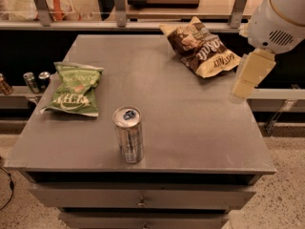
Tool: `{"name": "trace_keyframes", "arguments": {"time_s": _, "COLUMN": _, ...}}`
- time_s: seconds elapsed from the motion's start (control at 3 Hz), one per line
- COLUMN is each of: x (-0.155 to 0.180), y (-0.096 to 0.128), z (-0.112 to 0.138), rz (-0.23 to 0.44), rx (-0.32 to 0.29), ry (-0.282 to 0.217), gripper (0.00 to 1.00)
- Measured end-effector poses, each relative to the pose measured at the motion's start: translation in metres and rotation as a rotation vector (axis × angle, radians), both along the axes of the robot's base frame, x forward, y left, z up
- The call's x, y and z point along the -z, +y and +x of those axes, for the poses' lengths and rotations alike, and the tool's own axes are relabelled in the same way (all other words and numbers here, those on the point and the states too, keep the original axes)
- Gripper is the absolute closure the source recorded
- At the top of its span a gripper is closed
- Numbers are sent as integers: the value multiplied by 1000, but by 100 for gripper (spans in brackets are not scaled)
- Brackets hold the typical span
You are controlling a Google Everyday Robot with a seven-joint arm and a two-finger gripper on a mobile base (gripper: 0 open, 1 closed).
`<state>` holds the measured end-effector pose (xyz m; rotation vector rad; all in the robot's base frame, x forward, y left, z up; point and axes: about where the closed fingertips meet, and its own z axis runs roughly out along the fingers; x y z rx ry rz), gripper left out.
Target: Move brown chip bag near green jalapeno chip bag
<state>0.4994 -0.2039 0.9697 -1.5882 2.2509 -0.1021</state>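
Only one cam here: it sits high in front of the bench [190,128], angled down and facing the back, close enough that the top fills the frame. The claw [241,86] hangs at the right edge.

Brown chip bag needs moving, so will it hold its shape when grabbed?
Probably floppy: the brown chip bag is crinkled. Likely light, sliding easily on the smooth tabletop. The gripper hangs beside the bag, not touching.
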Motion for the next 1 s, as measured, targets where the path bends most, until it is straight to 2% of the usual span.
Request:
{"name": "trace_keyframes", "arguments": {"time_s": 0.33, "x": 5, "y": 15, "z": 44, "rz": 60, "rx": 71, "ry": -51, "gripper": 0}}
{"name": "trace_keyframes", "arguments": {"time_s": 0.67, "x": 12, "y": 26, "z": 93, "rz": 165, "rx": 158, "ry": -82, "gripper": 0}}
{"name": "trace_keyframes", "arguments": {"time_s": 1.0, "x": 14, "y": 26, "z": 98, "rz": 177, "rx": 170, "ry": -83, "gripper": 0}}
